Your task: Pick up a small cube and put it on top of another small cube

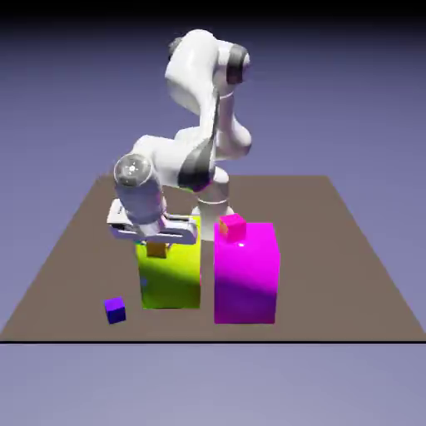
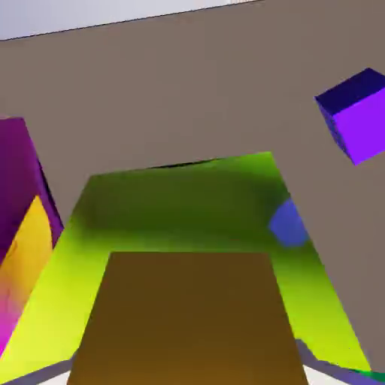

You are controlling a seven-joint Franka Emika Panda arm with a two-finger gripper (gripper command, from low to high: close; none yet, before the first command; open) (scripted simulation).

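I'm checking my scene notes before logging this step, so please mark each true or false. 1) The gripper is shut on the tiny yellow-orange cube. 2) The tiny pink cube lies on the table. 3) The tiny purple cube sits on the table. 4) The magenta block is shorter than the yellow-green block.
1) True: the gripper is shut on the tiny yellow-orange cube, above the yellow-green block.
2) False: the tiny pink cube sits on top of the magenta block.
3) True: the tiny purple cube rests on the table.
4) False: the magenta block stands taller.
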